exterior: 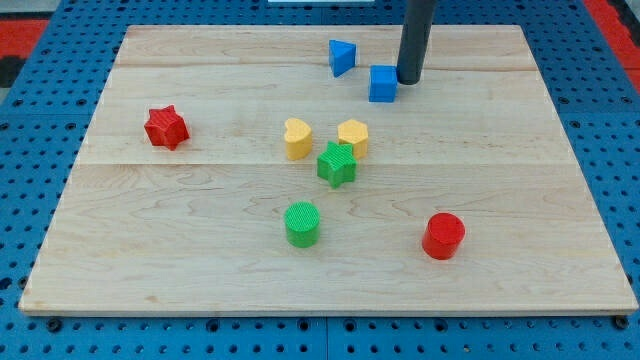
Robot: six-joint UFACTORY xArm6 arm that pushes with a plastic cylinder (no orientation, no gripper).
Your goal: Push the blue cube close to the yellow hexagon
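Rod tip is down on the wooden board, near the view's top, right of centre. No jaws on this rig, just a straight dark rod, so nothing to open or close.

Blue cube sits just left of the tip, touching it or very nearly; can't tell which from this angle. Blue triangular block is up-left of the cube, near it but apart.

Yellow hexagon is below the cube toward the board's middle, slightly left of it, with a clear gap of bare wood between them. Green star is tucked against the hexagon's lower-left edge, looks like contact. Yellow heart is just left of the hexagon, small gap.

Other blocks:
- Red star at the view's left, well apart from everything.
- Green cylinder below the green star, toward the view's bottom.
- Red cylinder at lower right, well apart from the cluster.

Board rests on a blue perforated table.
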